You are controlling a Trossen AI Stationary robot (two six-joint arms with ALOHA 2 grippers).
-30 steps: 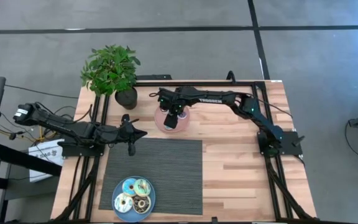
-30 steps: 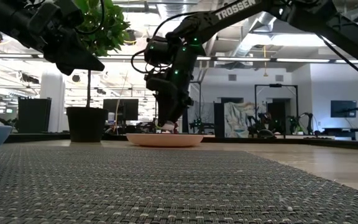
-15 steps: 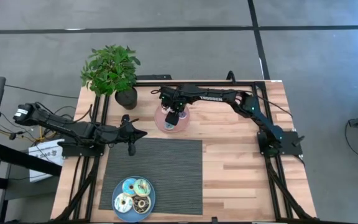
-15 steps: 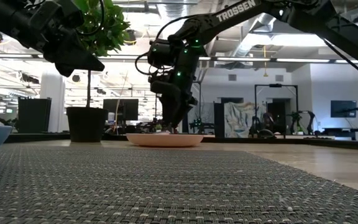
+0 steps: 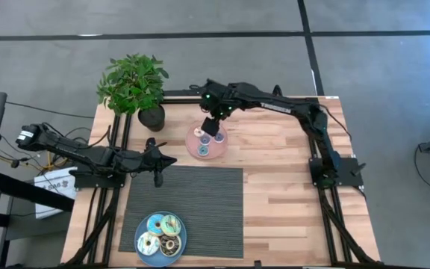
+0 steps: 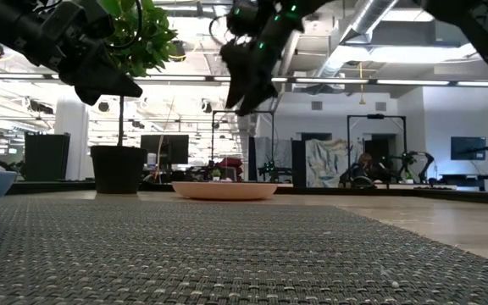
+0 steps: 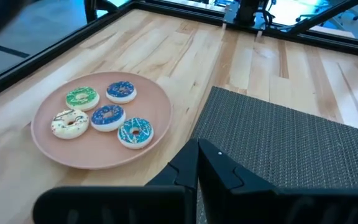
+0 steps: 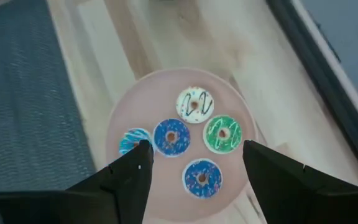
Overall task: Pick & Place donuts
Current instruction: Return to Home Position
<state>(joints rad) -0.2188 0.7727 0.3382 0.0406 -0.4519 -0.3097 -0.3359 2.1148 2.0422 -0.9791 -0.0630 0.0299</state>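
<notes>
The pink plate (image 5: 192,152) lies on the wood near the table's far edge and bears several donuts: cream (image 8: 194,104), green (image 8: 222,134), two blue (image 8: 171,137) and teal (image 8: 129,142). My right gripper (image 8: 196,149) hangs open and empty high above this plate (image 6: 224,191). More donuts (image 5: 161,234) lie on the blue plate (image 5: 160,260) at the near edge of the grey mat. My left gripper (image 5: 172,159) waits shut above the mat's far left corner, pointing toward the pink plate (image 7: 104,163).
A grey woven mat (image 5: 207,202) covers the table's near middle. A potted plant (image 5: 134,84) stands at the far left corner, just left of the pink plate. Black frame rails run along the table's left, right and far sides. Bare wood lies right of the mat.
My right gripper has risen from just over the pink plate to well above it and drawn a little toward the far edge. The donuts on the plate, partly covered by the gripper before, now show more fully. My left arm has kept still.
</notes>
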